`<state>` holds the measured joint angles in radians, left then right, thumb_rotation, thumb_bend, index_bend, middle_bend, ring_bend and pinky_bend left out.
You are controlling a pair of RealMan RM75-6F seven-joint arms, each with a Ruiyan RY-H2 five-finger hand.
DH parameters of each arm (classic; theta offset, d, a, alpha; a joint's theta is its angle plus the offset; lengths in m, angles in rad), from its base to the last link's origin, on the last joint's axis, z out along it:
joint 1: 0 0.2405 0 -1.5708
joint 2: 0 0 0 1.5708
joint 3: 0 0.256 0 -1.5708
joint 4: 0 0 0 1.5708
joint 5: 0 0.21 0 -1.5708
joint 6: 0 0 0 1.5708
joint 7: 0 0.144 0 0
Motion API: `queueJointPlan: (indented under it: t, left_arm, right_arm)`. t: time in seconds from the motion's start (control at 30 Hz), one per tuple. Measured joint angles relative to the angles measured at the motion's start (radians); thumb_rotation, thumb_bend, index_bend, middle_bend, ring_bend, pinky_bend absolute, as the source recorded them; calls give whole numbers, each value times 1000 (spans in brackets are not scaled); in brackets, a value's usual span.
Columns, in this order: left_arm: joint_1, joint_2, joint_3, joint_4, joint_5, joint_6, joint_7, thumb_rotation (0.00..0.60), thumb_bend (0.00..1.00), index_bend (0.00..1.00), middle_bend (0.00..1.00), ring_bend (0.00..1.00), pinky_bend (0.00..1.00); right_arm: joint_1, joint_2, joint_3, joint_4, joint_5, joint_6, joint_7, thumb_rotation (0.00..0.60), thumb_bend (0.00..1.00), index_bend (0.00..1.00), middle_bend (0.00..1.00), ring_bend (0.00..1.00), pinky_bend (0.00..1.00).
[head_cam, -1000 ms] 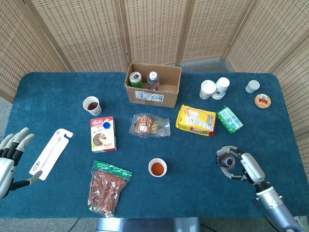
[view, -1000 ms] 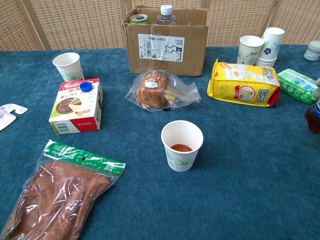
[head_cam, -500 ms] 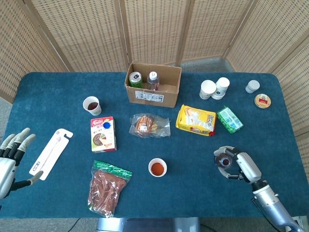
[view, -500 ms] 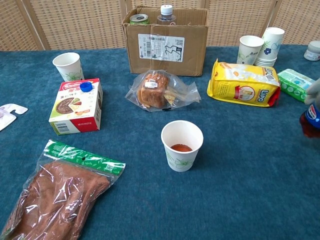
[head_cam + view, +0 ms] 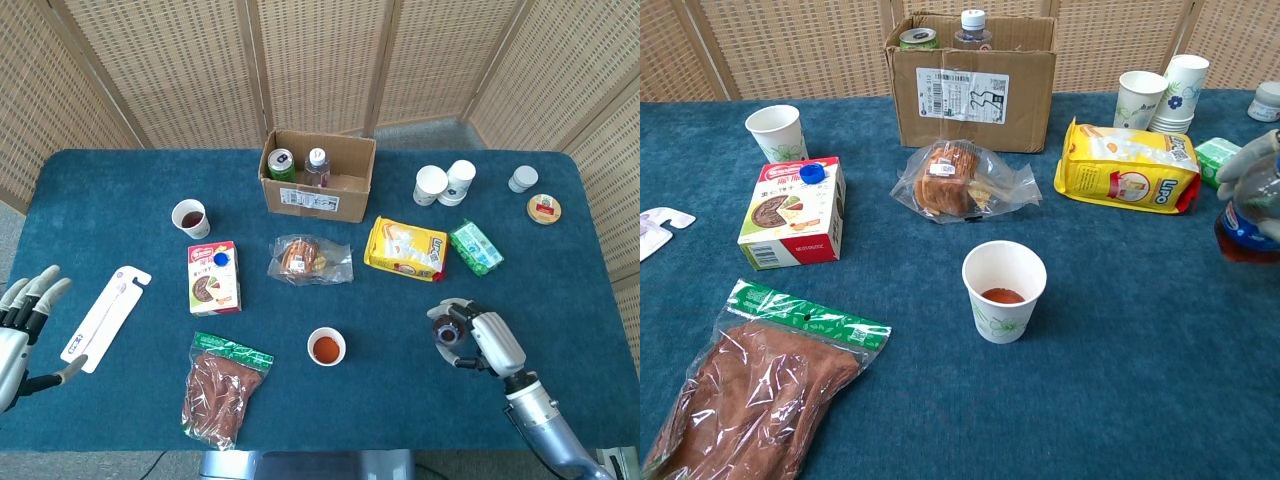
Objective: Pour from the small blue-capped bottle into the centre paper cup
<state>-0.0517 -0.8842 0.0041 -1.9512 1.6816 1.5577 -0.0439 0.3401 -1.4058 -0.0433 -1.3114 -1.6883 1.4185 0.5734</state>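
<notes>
Lighting: bright, even, diffuse; shadows soft and short. Focus: sharp in both views. Glare: mild on pastry wrapper (image 5: 965,187). Blur: slight at right edge, chest view.

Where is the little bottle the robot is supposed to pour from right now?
The small bottle is in the right hand, on the right side of the head view, below the yellow snack bag and right of the centre paper cup.

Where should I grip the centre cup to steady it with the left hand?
Grip the cup around its upper wall, just under the rim, coming in from its left side. It stands upright and open-topped with liquid inside, so a top grasp would block pouring. The right hand brings the bottle from the right; the left hand is free.
</notes>
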Motion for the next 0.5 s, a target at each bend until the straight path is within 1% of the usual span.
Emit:
queueJointPlan:
  t: [0.23,0.5]
  left_arm:
    - [1,9,1,3,7,9,-27,600,247,0,0,0,0]
    - [-2,15,6,12,15,7,-45,600,247,0,0,0,0]
  right_arm:
    - [13,13,19,-87,41,-61,-142,600,887,462,573,259,769]
    - [18,19,35,-150,81,-104,-247,600,892,462,573,259,769]
